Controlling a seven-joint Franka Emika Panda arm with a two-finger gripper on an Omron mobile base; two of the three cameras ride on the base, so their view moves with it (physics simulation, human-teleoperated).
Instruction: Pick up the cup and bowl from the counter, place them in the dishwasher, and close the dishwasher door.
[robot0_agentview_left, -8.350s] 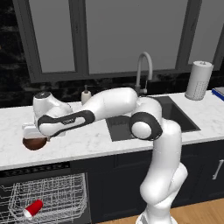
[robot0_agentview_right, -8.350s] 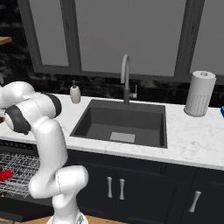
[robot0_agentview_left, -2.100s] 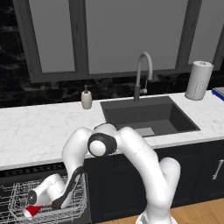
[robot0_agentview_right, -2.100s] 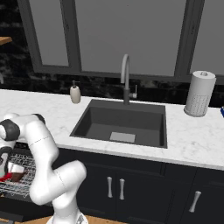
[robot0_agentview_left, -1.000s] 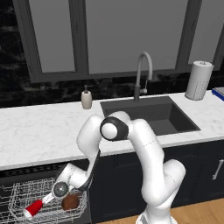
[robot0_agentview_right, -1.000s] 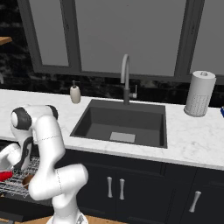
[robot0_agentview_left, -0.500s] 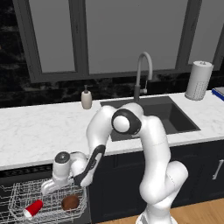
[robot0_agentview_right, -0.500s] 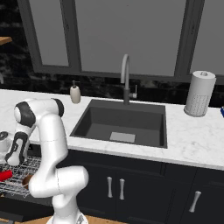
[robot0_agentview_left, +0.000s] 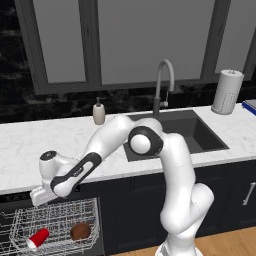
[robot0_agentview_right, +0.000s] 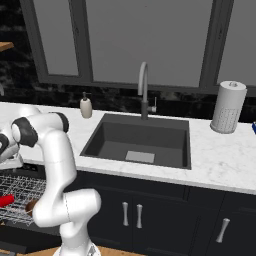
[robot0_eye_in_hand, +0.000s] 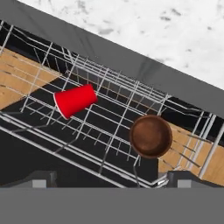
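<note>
Cup (robot0_eye_in_hand: 75, 100) and bowl (robot0_eye_in_hand: 150, 136) lie apart in dishwasher (robot0_eye_in_hand: 109, 127)

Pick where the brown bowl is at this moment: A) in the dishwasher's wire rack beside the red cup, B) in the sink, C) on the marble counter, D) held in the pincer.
A: the brown bowl sits in the wire rack, apart from the red cup lying on its side.
</note>
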